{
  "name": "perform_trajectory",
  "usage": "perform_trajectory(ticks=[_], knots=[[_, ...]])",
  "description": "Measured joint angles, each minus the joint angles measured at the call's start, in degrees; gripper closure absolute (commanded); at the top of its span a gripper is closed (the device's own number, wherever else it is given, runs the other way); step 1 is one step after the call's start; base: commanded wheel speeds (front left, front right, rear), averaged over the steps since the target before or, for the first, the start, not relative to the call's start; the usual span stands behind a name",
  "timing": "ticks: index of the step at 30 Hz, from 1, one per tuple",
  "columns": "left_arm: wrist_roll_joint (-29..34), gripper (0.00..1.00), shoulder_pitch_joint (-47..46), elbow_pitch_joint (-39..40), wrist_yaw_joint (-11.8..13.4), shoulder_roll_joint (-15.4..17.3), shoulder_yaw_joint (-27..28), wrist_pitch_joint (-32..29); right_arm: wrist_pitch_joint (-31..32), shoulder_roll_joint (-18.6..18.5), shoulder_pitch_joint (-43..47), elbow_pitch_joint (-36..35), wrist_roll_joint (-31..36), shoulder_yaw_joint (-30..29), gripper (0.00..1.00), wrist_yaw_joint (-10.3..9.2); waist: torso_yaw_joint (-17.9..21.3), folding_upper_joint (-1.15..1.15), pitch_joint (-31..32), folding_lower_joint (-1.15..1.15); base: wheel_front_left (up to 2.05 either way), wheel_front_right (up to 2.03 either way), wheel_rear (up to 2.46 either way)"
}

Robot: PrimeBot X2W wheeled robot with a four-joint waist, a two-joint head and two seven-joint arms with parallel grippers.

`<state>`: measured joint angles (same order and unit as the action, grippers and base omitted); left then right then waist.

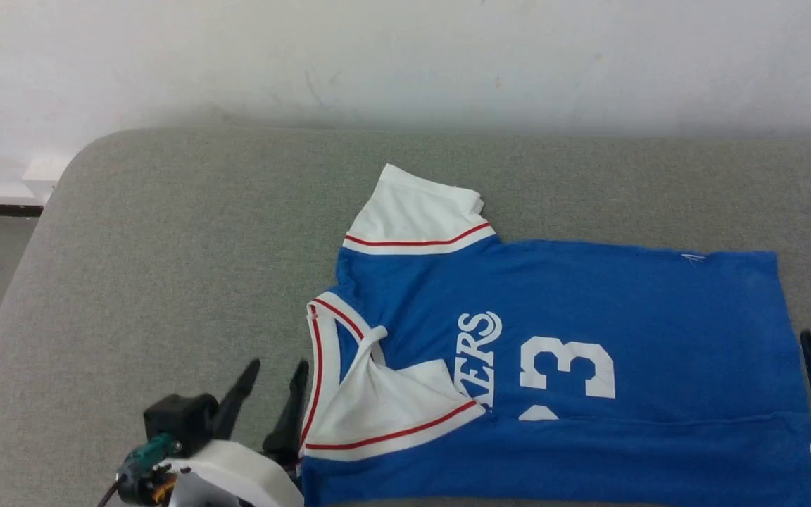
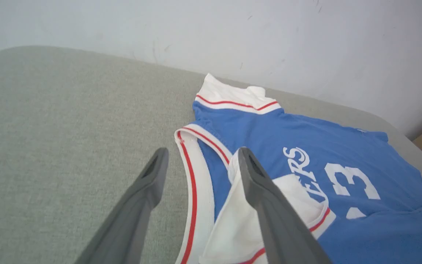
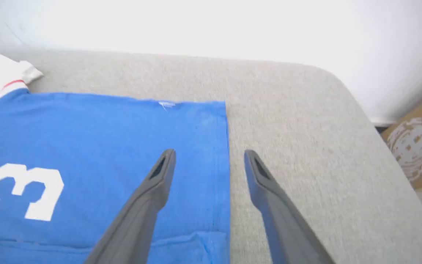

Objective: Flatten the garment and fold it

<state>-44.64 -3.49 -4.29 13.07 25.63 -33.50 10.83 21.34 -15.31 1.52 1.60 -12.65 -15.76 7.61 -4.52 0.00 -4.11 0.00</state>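
**Inspector:** The left jaws stood open and empty, straddling the collar [image 2: 192,183] edge. The right jaws were open likewise, half over the hem [image 3: 222,146] and half over bare table [image 1: 166,246].

**Assistant:** And the shirt [image 1: 588,303]?

**Inspector:** It was spread on the table, collar to the left, with the near side and near sleeve [image 1: 391,408] already turned in. The far sleeve [image 1: 419,211] lay out. In my judgement, both arms needed to pinch the far edge together and carry it over evenly, keeping the crease straight.
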Motion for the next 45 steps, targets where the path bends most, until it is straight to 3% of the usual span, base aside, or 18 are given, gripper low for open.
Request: perform_trajectory(ticks=[5,11,16,21,25,32,36,45], knots=[[7.94,0.00,-2.47,3.39,-0.29,-0.21,3.87,3.86,-12.45,0.29,-1.36,-4.09,0.34,1.74,0.00,-0.01,0.46,0.00,-0.06,0.00,0.00,0.00,0.00],[18.23,0.00,-1.74,9.60,-1.89,-4.90,10.96,3.91,-24.19,3.04,-1.30,-6.79,3.25,3.61,0.00,0.00,1.45,0.00,-0.89,0.00,0.00,0.00,0.00],[22.02,0.00,-1.62,8.21,-4.43,-6.14,12.59,3.90,-28.69,4.79,-1.27,-7.86,4.48,5.02,0.00,0.00,2.73,0.00,-2.45,0.00,0.00,0.00,0.00],[23.06,0.00,-7.77,4.86,-8.18,-4.81,12.29,2.50,-30.33,6.23,-1.57,-8.49,5.15,6.24,0.00,-0.01,4.68,0.00,-4.79,0.00,0.00,0.00,0.00],[23.28,0.00,-17.34,3.08,-11.06,-1.55,12.40,-4.12,-30.69,6.77,-3.83,-8.91,5.11,8.13,0.00,-0.01,6.70,0.00,-7.45,0.01,0.00,0.00,0.00],[21.97,0.00,-36.87,-5.57,-18.60,3.03,9.88,-21.72,-31.90,8.46,-7.60,-9.03,3.18,11.03,0.00,-0.01,10.99,0.00,-13.45,0.02,0.00,0.00,0.00],[18.79,0.00,-45.34,-12.48,-20.04,5.64,7.73,-32.06,-33.06,9.11,-9.55,-8.18,2.44,12.38,0.00,-0.01,14.04,0.00,-16.74,0.02,0.00,0.00,0.00],[9.12,0.00,-56.50,-25.62,-20.18,9.78,3.48,-52.60,-34.76,10.07,-11.31,-4.58,1.44,13.47,0.00,-0.01,20.75,0.00,-23.06,0.02,0.00,0.00,0.00]])
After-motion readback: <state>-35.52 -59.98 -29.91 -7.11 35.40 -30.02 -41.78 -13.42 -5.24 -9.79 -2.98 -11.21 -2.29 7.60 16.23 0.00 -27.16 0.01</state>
